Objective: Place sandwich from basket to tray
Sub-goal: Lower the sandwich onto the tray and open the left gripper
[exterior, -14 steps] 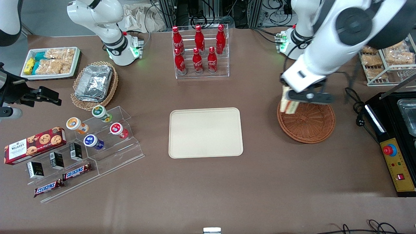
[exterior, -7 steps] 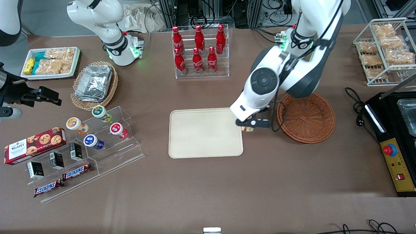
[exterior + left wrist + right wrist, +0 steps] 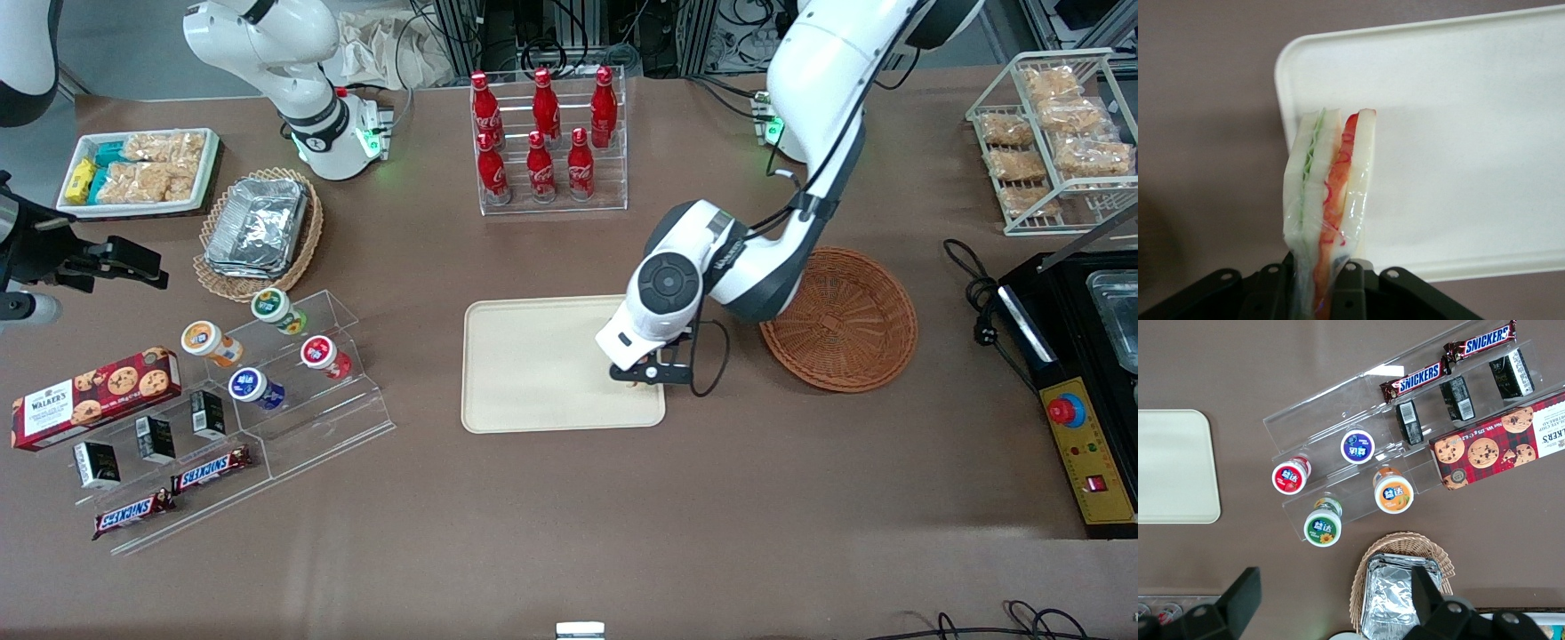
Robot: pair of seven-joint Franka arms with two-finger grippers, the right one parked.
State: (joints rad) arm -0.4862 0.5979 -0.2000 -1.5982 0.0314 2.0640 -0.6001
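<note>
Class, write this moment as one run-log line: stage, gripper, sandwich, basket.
stage: carry | gripper: shut on sandwich, over tray corner nearest basket | sandwich: held, not released | basket: no sandwich in it

Even overhead light, soft shadows beneath the arm; wrist close-up slightly soft.

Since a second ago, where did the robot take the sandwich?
The gripper carried the sandwich away from the basket, toward the parked arm's end of the table, and now holds it over a corner of the tray, its fingers shut on it. It has not let go. The basket is now empty. The tray and basket stayed in place.
</note>
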